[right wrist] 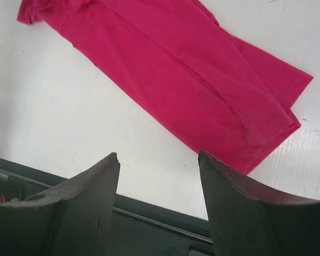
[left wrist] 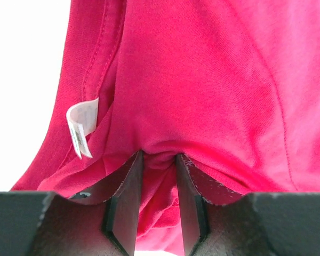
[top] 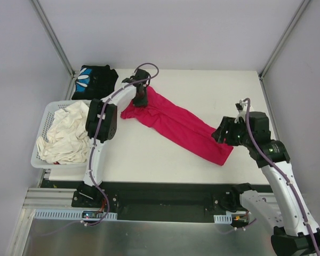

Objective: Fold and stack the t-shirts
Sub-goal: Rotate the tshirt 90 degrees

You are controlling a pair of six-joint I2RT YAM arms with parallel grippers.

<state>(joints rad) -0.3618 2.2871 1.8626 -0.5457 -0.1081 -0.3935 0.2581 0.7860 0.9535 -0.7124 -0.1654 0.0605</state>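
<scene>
A white desk (top: 149, 157) fills the middle of a pale booth with plain grey walls (top: 165, 32) and slanted metal corner posts (top: 52, 34). A black rail (top: 165, 193) runs along its near edge. The red shirt (top: 184, 129) lies in a long diagonal band across the desk. The left claw (top: 140, 99) pinches its far end, and the right claw (top: 220, 134) hangs open by its near end. The black shirt (top: 96, 81) sits folded at the far left corner, beside a basket (top: 42, 120) of cream cloth (top: 64, 136).
</scene>
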